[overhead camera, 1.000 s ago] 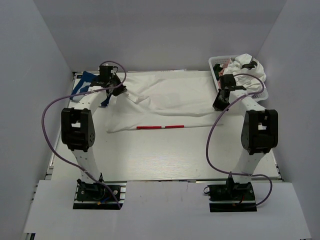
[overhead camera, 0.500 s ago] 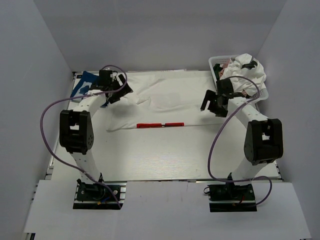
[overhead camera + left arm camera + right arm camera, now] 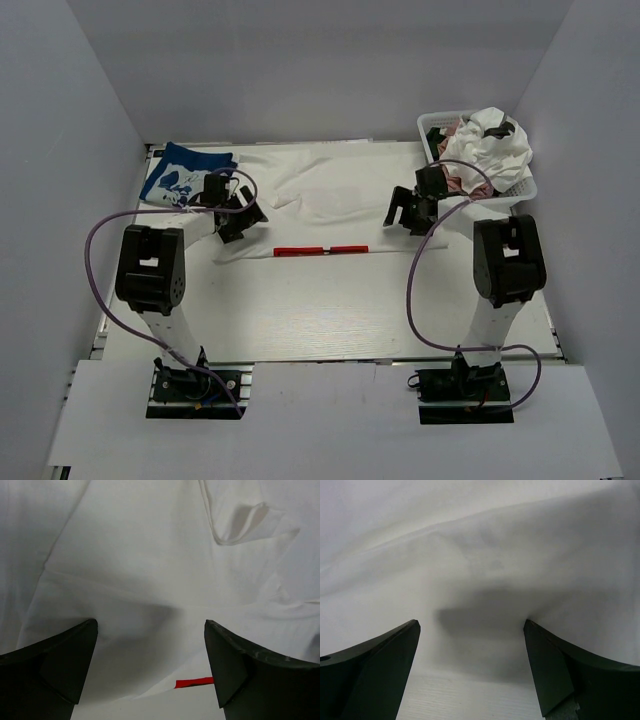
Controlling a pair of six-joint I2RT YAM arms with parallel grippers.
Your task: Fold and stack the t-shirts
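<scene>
A large white t-shirt (image 3: 340, 190) lies spread across the far half of the table, with a red print strip (image 3: 320, 250) along its near edge. My left gripper (image 3: 248, 216) hovers open over the shirt's left near corner. In the left wrist view the left gripper (image 3: 150, 625) has only white cloth (image 3: 150, 555) and the red strip (image 3: 195, 682) below it. My right gripper (image 3: 400, 211) hangs open over the shirt's right edge; in its wrist view the right gripper (image 3: 470, 625) shows cloth (image 3: 480, 540) and nothing held. A blue t-shirt (image 3: 185, 170) with white graphic lies far left.
A white mesh basket (image 3: 430, 123) stands at the far right corner, piled with a crumpled white tee (image 3: 497, 140) and a pink one (image 3: 466, 181). Purple cables loop from both arms. Bare table (image 3: 330, 310) runs from the shirt's near edge to the arm bases.
Both grippers opened and let go of the white shirt, then drew back toward me and inward. The shirt settled flat, and more of the blue shirt came into view.
</scene>
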